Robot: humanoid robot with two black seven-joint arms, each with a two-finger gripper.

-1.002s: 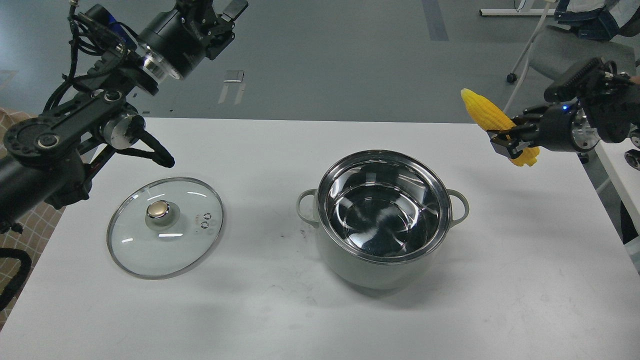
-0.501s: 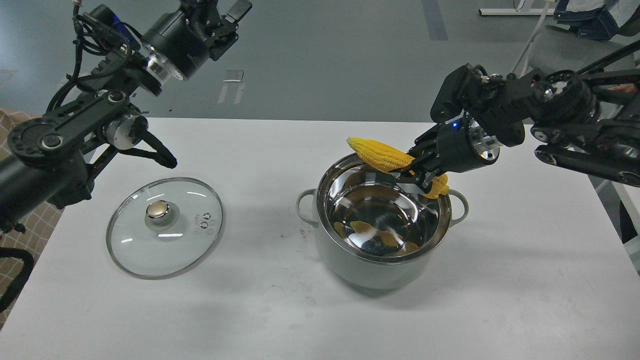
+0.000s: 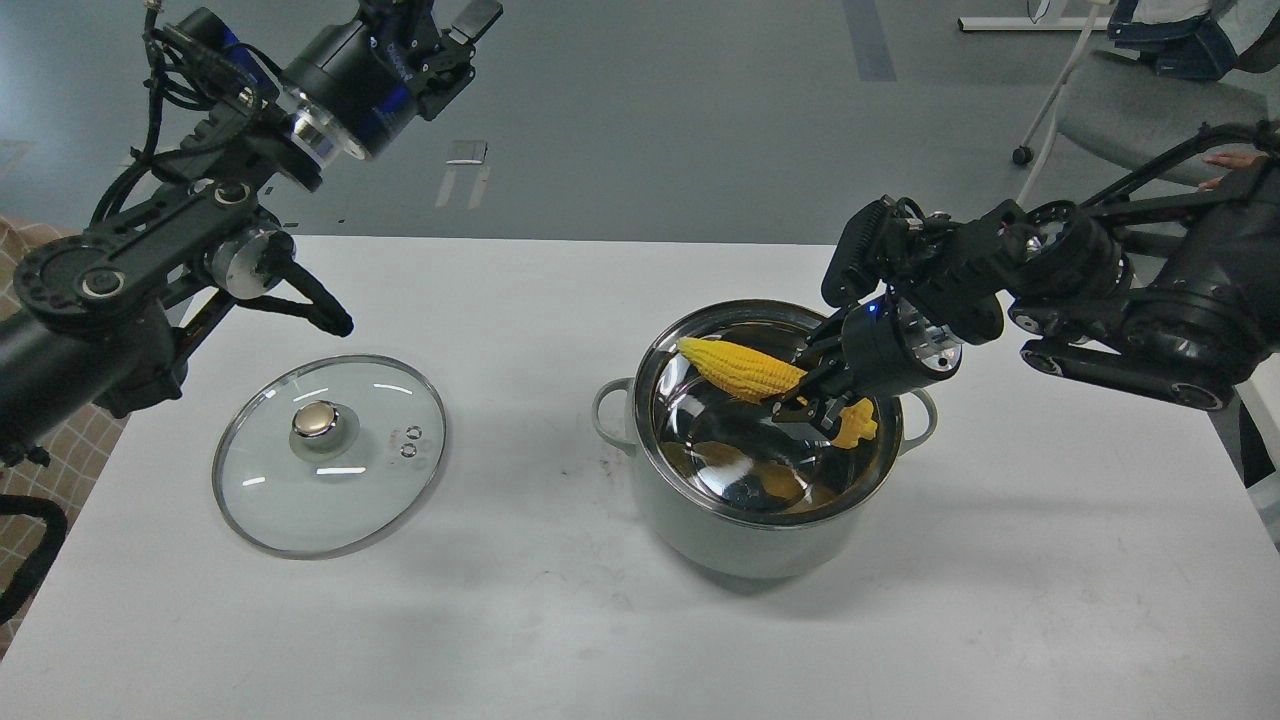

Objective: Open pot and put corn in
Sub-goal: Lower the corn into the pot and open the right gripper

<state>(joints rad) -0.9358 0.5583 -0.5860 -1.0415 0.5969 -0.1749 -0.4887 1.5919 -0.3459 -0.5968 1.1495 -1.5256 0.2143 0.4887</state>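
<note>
The pale grey-green pot [image 3: 700, 540] stands open on the white table, right of centre, its shiny steel inside showing. My right gripper [image 3: 812, 398] is opening around the yellow corn cob [image 3: 745, 368] over the pot's mouth, just inside the rim, tapered end pointing left. Yellow reflections show in the pot's bottom. My left gripper [image 3: 450, 30] is raised high at the top left, far from the pot, and holds nothing that I can see; its fingers cannot be told apart.
The glass lid with a brass-coloured knob [image 3: 330, 452] lies flat on the table [image 3: 500, 620] at the left, under my left arm. A chair [image 3: 1130, 100] stands on the floor beyond the table's far right corner.
My right arm has swung in from the right with the corn and lowered it from above the far rim down into the pot's mouth. The left arm and lid have stayed put.
</note>
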